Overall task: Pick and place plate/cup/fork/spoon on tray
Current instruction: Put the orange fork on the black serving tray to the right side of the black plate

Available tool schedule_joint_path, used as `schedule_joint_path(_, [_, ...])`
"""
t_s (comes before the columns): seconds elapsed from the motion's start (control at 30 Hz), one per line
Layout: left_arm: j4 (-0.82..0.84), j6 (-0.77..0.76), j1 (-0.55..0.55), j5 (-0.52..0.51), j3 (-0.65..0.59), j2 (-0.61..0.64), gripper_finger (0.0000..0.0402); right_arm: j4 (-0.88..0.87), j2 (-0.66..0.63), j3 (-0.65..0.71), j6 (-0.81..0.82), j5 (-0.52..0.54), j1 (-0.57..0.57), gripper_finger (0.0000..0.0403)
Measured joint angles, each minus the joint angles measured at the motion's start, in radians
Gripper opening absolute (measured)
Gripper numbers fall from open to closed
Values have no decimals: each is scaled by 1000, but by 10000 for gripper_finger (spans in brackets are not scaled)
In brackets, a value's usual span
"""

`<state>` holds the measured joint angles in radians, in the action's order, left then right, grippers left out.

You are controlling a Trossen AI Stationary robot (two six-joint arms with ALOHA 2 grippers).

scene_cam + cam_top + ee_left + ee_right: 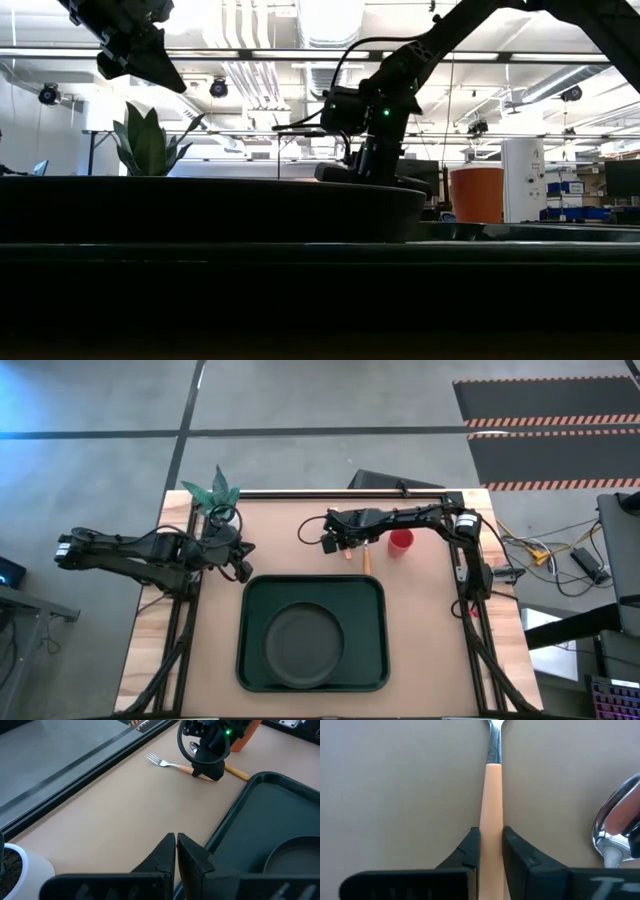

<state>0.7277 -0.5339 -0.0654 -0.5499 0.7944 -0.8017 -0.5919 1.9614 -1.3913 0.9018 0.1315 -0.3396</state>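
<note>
The dark green tray (250, 660) lies at the table's near middle with the dark plate (304, 645) flat inside it. The fork (165, 763) lies on the table beyond the tray's far edge, tines toward the table's far side. My right gripper (337, 545) stands over its orange handle, shut on it. The spoon (366, 558) lies beside it, its bowl showing in the right wrist view (615, 822). The red cup (401, 542) stands upright to the right. My left gripper (176, 847) is shut and empty, off the tray's far left corner. My right gripper pinches the fork's orange handle (491, 827) between its two fingers, well back from the silver neck. The fingers (517, 852) come from above, pointing down, and lie across the handle. The fork lies flat on the table, its tined head (155, 758) clear of the gripper.
A white pot with a green plant (220, 498) stands at the far left corner, close to my left arm. A dark rail (340, 492) runs along the table's far edge. Bare tabletop lies between the tray's left side and the pot.
</note>
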Motion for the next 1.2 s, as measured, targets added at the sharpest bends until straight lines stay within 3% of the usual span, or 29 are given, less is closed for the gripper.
schedule_joint_path(0.33, [-1, -2, 0, 0, 0, 0, 0, -60, -26, -99, -61, -4, 16, 36])
schedule_joint_path(0.5, [-2, -2, 0, -3, 0, -2, 0, -291, -102, -256, -87, 77, 38, 36])
schedule_joint_path(0.67, [-3, -3, 0, -6, 0, -2, 0, -515, -140, -385, -26, 78, 127, 36])
schedule_joint_path(0.83, [-3, -3, 0, -6, -1, -2, 0, -672, -141, -435, 187, 79, 287, 36])
schedule_joint_path(1.2, [-3, -2, 0, -6, -2, -5, 0, -698, -142, -352, 883, 78, 692, 36])
